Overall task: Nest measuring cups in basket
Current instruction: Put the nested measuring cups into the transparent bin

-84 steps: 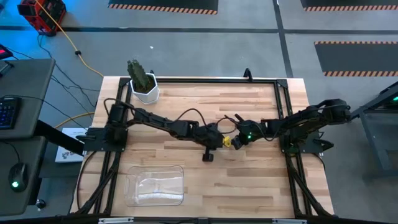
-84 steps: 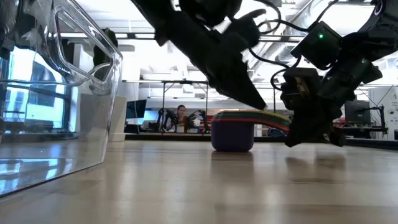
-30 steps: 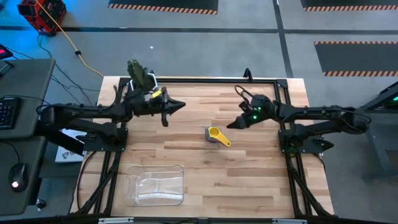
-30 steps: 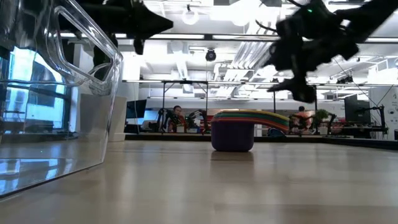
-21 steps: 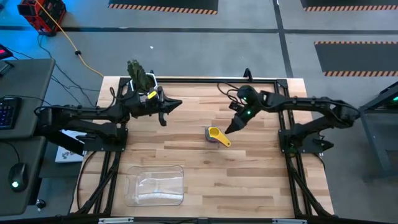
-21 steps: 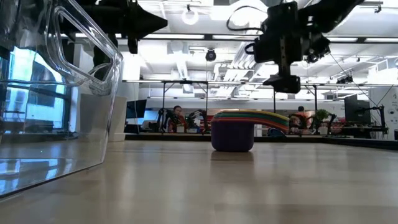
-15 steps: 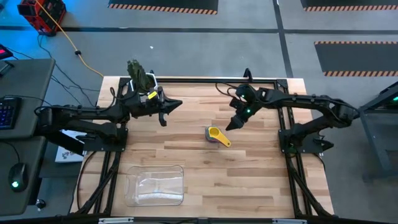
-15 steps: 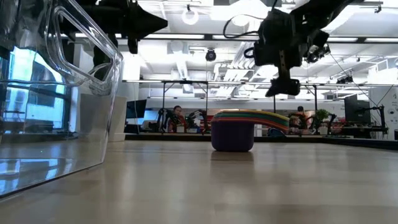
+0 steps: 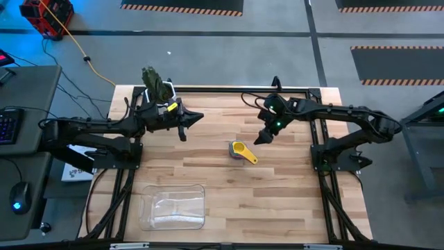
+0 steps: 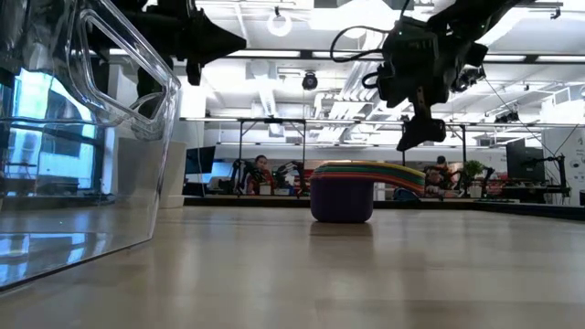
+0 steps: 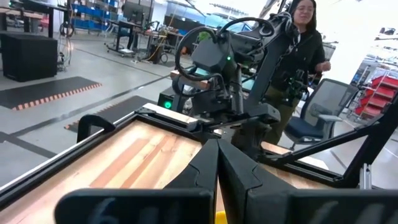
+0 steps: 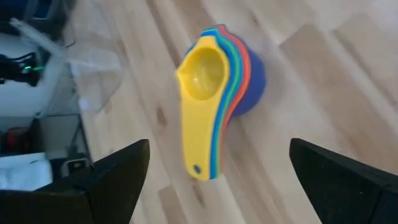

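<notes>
- No brand, label or readable writing shows on any of the things.
- One nested stack of measuring cups (image 9: 241,151) sits on the wooden table (image 9: 291,201) near its middle, yellow cup on top, handles fanned toward the near right.
- In the right wrist view the measuring cups (image 12: 214,99) show yellow, then blue, green and red-orange rims, with a dark blue-purple cup outermost; how many there are in all cannot be told.
- In the low view the stack (image 10: 352,192) stands on the tabletop with a purple cup at the bottom and striped handles pointing right.
- One basket (image 9: 173,205) lies at the near left of the table, well apart from the cups; the low view shows its clear wall (image 10: 110,137) close by on the left.
- The right gripper (image 9: 258,139) hangs above the table just to the far right of the cups, fingers spread wide and holding nothing; the right wrist view shows the stack between the two fingers (image 12: 118,171) but well below them.
- The left gripper (image 9: 187,125) hovers over the far left of the table, near a white pot with a cactus (image 9: 160,92), fingertips pressed together and empty; the left wrist view shows its fingers (image 11: 214,168) meeting in a point.
- One person (image 11: 305,43) in dark clothes stands beyond the table's right end, beside a chair (image 11: 317,118).
</notes>
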